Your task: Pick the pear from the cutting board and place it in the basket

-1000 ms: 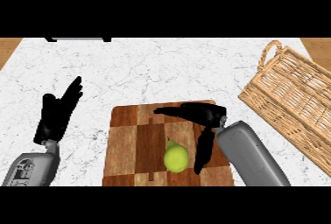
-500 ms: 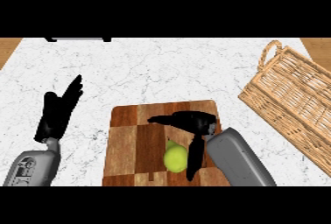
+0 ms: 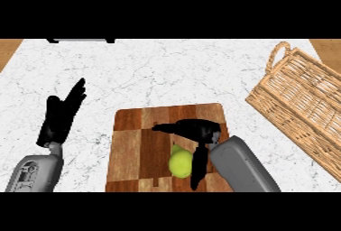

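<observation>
The top of the pear shows just below the right hand's fingers, above its round yellow-green bottom. The pear lies on the cutting board, in the lower middle of the frame. The board's bottom edge is cut off, and the grey right forearm covers its lower right corner. The basket at the right is cut off by the frame's edge. A small dark and white thing at the top left is too cut off to tell what it is.

There is one pear, one board, one basket and two hands. The right hand's fingers and thumb are apart: the fingers stick out to the left above the pear, and the thumb runs straight down along the pear's right side. It has not closed on the pear. The left hand rests at the left over the white table, fingers straight and pointing up, holding nothing
</observation>
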Controlling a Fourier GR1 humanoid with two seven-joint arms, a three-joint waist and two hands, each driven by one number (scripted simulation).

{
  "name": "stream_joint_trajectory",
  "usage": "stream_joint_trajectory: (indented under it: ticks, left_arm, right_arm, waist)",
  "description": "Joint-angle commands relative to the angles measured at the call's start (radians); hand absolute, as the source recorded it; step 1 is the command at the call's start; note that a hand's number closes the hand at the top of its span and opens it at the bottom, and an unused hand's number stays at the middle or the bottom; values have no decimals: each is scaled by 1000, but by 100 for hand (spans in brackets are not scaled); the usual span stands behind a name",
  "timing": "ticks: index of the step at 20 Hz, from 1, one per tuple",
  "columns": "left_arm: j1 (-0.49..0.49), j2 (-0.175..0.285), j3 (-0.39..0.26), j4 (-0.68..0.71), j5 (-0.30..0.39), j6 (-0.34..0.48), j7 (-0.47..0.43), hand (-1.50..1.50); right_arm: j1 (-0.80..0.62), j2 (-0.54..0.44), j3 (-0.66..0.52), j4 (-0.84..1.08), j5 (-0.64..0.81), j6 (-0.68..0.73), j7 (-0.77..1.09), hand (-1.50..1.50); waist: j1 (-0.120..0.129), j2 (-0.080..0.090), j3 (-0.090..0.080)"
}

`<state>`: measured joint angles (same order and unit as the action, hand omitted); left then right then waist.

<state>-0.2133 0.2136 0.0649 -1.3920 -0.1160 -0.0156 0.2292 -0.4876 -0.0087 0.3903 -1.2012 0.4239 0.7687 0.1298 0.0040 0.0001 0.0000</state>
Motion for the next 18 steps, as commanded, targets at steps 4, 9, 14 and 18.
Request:
stream_joint_trajectory:
  ticks: [4, 9, 14, 18]
  left_arm:
    - [-44, 8, 28, 69, 2, -31, -32, 0]
    - [-5, -12, 23, 43, -19, -9, -47, 0]
    - [-13, -13, 29, 1, -8, -20, 10, 0]
    - [31, -29, 19, -5, -15, -3, -1, 0]
  right_arm:
    - [5, 8, 68, 59, 78, -15, -92, 150]
    - [-4, 4, 88, 54, 183, -118, -198, 150]
    - [-7, -7, 96, 34, 260, -151, -274, 150]
    - [127, -156, 219, -164, 436, -306, -212, 150]
  waist:
    - [-2, 1, 0]
    - [-1, 0, 0]
    - [-1, 0, 0]
    - [-29, -14, 0]
